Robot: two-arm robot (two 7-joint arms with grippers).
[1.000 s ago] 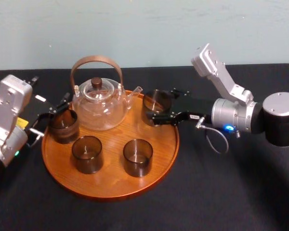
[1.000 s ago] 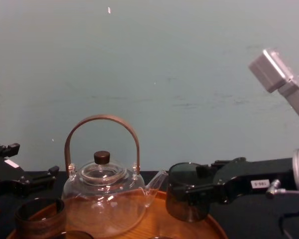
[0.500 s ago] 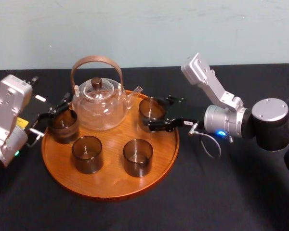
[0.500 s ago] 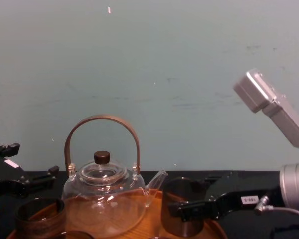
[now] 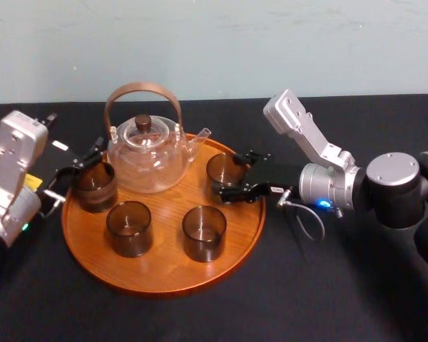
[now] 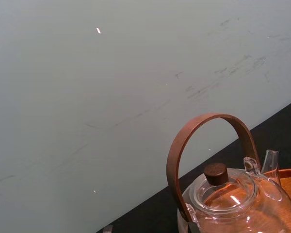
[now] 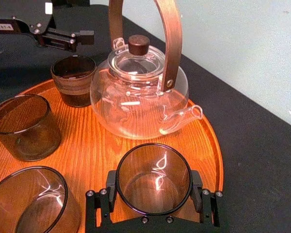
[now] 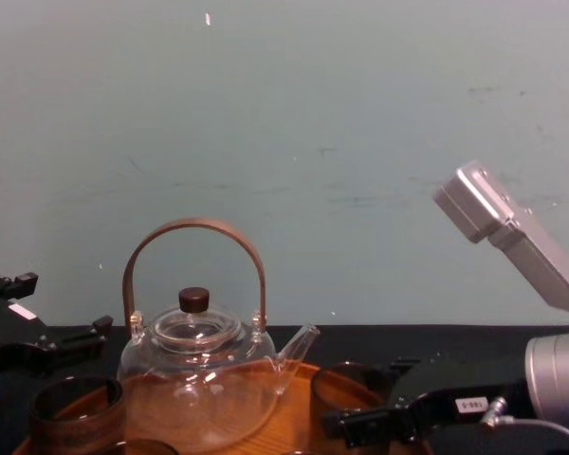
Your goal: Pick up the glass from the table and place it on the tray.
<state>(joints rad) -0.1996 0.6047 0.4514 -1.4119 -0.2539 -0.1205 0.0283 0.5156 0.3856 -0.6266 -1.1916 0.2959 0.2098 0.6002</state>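
Glass [image 5: 223, 168]: pinched between right gripper's [image 7: 154, 187] fingers, just inside tray's [image 5: 157, 274] right rim, near teapot [image 5: 146, 153] spout. Left gripper [image 5: 77, 175]: fingers spread, at tray's left edge.

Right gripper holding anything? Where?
Yes: right gripper clasps the dark smoked round glass between its fingers, by opposite sides of its wall, on the round orange-brown wooden tray. Left gripper sits at the tray's left rim.

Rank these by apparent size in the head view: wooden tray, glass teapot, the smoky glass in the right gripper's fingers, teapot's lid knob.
1. round orange-brown wooden tray
2. clear glass teapot with brown hoop handle
3. smoky brown glass held by the right gripper
4. dark round lid knob
No close calls.
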